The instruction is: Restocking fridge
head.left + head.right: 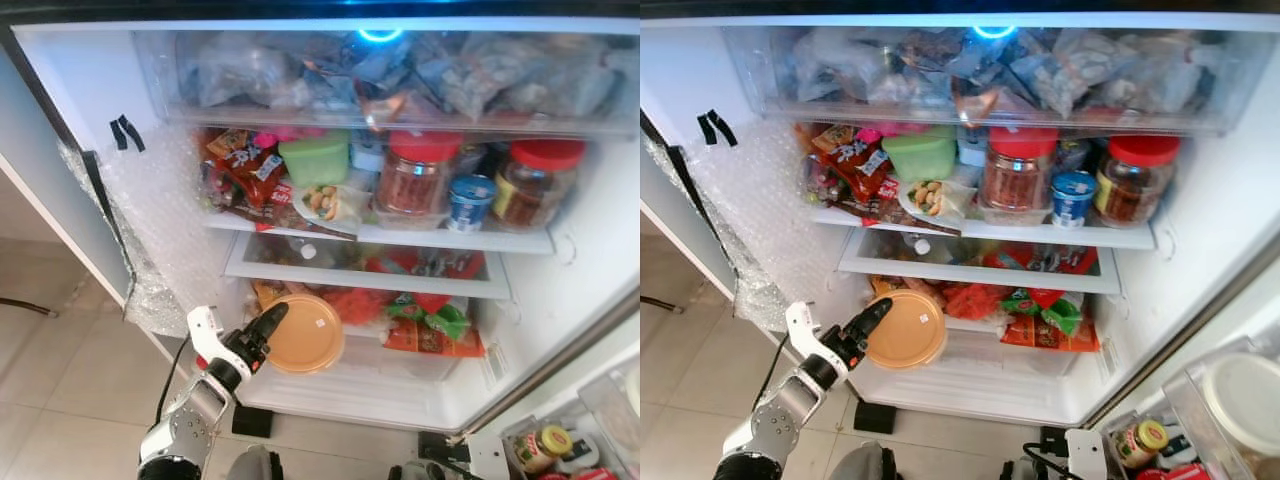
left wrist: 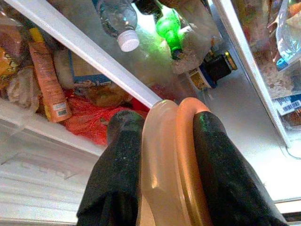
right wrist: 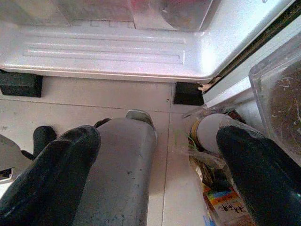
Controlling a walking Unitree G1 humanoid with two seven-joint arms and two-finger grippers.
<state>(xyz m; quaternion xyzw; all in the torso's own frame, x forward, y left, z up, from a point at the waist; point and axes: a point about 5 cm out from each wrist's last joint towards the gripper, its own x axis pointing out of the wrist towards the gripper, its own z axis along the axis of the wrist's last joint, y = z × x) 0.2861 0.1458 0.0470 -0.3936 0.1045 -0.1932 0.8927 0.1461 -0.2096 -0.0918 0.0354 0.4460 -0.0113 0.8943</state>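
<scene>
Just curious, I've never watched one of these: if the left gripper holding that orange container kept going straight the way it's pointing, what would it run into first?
Probably the red and orange food bags on the fridge's bottom shelf. The left gripper, shut on the orange lidded container, points up and inward toward them. Depth is hard to judge, so the white shelf edge above could come first.

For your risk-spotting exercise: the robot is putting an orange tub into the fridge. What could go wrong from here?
1. The left gripper pinches the orange tub only by its rim, so it may slip or tilt.
2. The bottom shelf is crowded with a red bag and snack packets; pushing in could crush or shove them.
</scene>
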